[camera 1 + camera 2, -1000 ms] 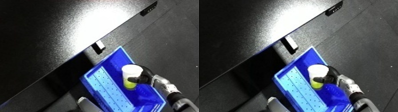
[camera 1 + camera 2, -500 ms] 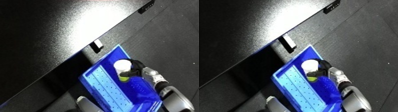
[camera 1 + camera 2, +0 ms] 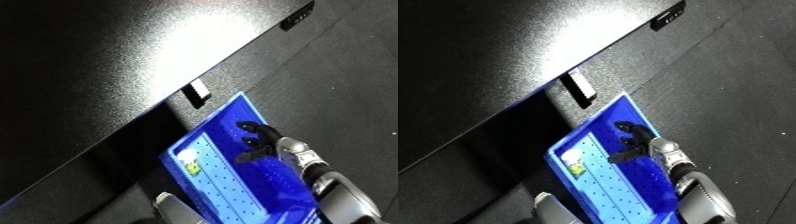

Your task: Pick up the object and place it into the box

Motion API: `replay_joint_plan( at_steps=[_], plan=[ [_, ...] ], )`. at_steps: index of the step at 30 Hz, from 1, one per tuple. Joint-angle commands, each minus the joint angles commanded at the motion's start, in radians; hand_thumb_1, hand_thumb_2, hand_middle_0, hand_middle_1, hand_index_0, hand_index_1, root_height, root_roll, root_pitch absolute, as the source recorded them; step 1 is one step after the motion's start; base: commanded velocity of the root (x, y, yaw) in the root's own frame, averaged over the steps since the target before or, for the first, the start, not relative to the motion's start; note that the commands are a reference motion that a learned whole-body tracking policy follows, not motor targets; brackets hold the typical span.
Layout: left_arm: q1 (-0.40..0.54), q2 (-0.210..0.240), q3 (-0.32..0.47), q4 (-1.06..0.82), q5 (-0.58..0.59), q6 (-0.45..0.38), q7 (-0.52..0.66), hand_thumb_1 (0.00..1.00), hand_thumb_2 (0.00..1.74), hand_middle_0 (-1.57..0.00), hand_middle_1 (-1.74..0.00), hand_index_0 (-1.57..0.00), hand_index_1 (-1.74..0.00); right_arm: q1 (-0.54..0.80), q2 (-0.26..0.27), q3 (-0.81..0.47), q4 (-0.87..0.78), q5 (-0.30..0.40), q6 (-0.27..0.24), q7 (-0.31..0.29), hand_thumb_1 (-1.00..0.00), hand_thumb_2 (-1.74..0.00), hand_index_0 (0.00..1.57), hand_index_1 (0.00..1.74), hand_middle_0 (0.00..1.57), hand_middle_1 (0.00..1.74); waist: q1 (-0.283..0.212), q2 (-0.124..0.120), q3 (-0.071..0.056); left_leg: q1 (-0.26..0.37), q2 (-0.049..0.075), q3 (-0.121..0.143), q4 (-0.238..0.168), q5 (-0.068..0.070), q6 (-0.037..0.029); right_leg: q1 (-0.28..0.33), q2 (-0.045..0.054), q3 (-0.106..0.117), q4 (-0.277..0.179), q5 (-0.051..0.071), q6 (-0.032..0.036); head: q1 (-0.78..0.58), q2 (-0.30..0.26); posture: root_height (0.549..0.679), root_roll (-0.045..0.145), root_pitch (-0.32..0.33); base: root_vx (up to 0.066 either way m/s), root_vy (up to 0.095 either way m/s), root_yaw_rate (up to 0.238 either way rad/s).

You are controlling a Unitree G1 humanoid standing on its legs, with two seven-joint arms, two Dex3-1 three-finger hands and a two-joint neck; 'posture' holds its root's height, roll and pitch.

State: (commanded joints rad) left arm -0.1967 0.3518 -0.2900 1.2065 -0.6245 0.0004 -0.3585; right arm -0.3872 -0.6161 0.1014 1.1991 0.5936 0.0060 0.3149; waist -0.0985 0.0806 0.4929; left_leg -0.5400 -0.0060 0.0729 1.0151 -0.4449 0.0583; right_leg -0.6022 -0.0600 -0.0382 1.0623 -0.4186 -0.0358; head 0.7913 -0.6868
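One black hand (image 3: 256,142), the right, is seen over the blue bin (image 3: 266,200) with its fingers spread and relaxed, nothing held in them. The object (image 3: 189,167) (a small yellow-green and white thing, its shape hard to make out) is seen lying inside the bin by its left wall. The bin is set on dark floor beside the black counter (image 3: 115,65).

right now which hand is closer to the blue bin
Right. The right hand hangs over the blue bin, above its far end. The left hand is not clearly seen; only a grey part shows at the bottom edge.
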Motion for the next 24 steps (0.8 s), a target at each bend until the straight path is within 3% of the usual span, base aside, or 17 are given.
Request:
replay_joint_plan(
  at_steps=[6,10,15,24],
  plan=[
    [-0.009,0.010,0.005,-0.008,0.016,0.011,0.018,0.00,0.00,0.00,0.00,0.00,0.00,-0.018,0.036,0.080,-0.069,-0.103,-0.026,0.034,0.00,0.00,0.00,0.00,0.00,0.00,0.030,-0.020,-0.011,-0.007,-0.002,-0.019,-0.011,0.010,-0.0039,0.008,-0.0126,-0.015,-0.008,0.002,0.0038,-0.181,0.005,0.598,0.068,-0.012,-0.006,-0.061,0.143],
    [-0.012,0.023,0.018,-0.017,0.035,0.017,0.024,0.00,0.00,0.00,0.00,0.00,0.00,-0.008,0.063,0.121,-0.128,-0.138,-0.025,0.030,0.00,0.00,0.00,0.00,0.00,0.00,0.051,-0.034,-0.016,-0.012,-0.003,-0.038,-0.017,0.023,-0.0052,0.013,-0.0238,-0.029,-0.005,-0.003,0.0083,-0.350,0.105,0.598,0.064,-0.016,0.016,-0.088,0.173],
    [-0.017,0.037,0.032,-0.043,0.049,0.039,0.043,0.00,0.00,0.00,0.00,0.00,0.00,0.001,0.081,0.151,-0.201,-0.142,0.014,0.003,0.00,0.00,0.00,0.00,0.00,0.00,0.069,-0.049,-0.022,-0.024,-0.003,-0.051,-0.017,0.036,-0.0018,0.010,-0.0374,-0.046,-0.003,0.001,0.0168,-0.504,0.188,0.598,0.057,-0.009,0.009,-0.067,0.137],
    [-0.035,0.054,0.036,-0.044,0.070,0.057,0.052,0.00,0.00,0.00,0.00,0.00,0.00,-0.021,0.104,0.172,-0.196,-0.153,0.056,-0.017,0.00,0.00,0.00,0.00,0.00,0.00,0.102,-0.059,-0.017,-0.049,-0.003,-0.069,-0.008,0.060,-0.0076,0.002,-0.0588,-0.077,0.011,0.005,0.0313,-0.735,0.220,0.595,0.046,-0.010,0.003,-0.040,0.139]
  ],
)
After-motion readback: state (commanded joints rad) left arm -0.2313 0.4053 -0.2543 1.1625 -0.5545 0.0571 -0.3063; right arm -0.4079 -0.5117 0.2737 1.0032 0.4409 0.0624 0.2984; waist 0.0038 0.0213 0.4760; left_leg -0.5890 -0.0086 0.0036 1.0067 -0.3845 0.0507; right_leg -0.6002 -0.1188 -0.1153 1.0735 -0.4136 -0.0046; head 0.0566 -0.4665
